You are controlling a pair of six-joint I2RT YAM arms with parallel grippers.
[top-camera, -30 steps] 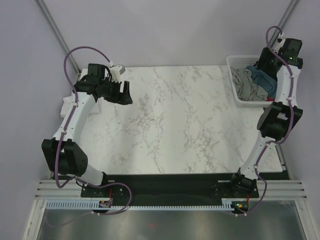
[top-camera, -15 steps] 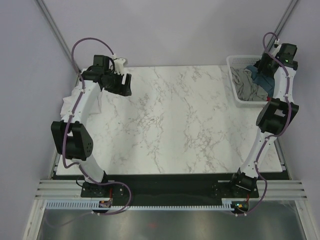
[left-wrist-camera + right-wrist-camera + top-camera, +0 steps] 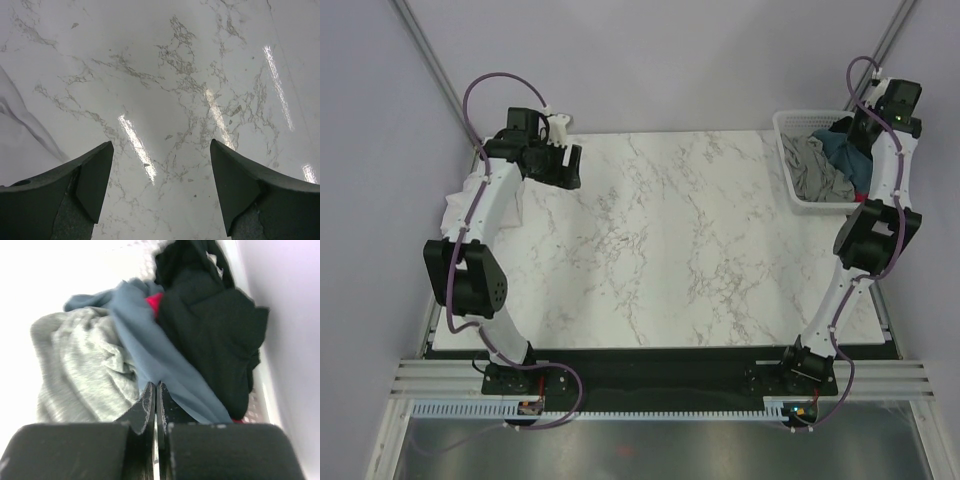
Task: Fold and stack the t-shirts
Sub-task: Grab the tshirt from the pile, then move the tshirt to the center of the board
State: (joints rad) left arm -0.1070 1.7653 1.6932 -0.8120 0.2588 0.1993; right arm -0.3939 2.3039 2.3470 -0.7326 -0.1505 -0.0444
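Change: right hand (image 3: 156, 386) had snapped closed from wide, slate-blue t-shirt (image 3: 145, 335) at its tips.
Left hand (image 3: 160, 145): wide, empty, surface (image 3: 175, 75) beneath.

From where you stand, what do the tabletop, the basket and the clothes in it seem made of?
The tabletop: glossy marble or marble-look laminate; grey veins, glare streaks. The basket: white, probably plastic; thin rigid rim. The grey shirt, blue shirt and black shirt: soft matte cloth; crumpled folds.
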